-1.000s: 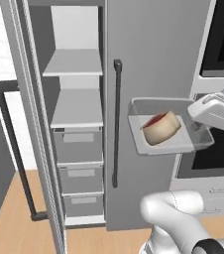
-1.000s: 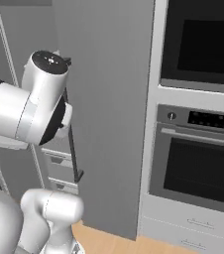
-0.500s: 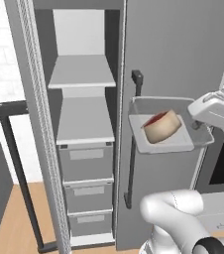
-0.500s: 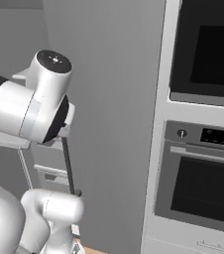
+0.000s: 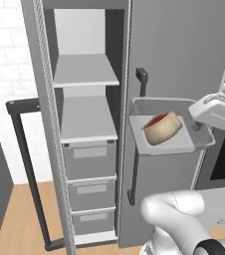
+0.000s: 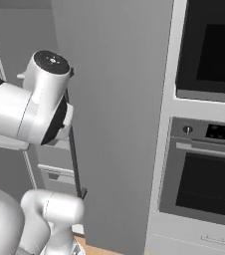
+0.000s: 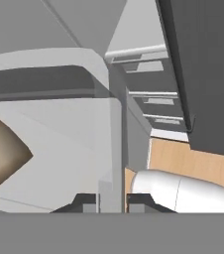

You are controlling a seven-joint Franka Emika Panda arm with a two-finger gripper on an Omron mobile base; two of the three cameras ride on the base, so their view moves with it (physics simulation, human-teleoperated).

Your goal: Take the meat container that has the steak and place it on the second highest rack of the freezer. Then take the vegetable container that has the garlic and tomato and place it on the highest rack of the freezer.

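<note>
Kitchen cabinetry in grey surrounds the open freezer [image 5: 84, 124], whose two pale shelves sit above three drawers, with a black-windowed wall oven [image 6: 204, 149] off to the right. The tool [image 7: 111, 201] is clamped narrow on the right-hand rim of the meat container [image 5: 154, 144], which hangs in the air in front of the closed fridge door, level with the lower shelf [image 5: 87, 119]. The steak [image 5: 162, 128] lies in the tray's middle. The tray extends leftward from the tool, so the second highest rack lies to its left and deeper in; the tray probably needs to travel left past the door edge before sliding in
</note>
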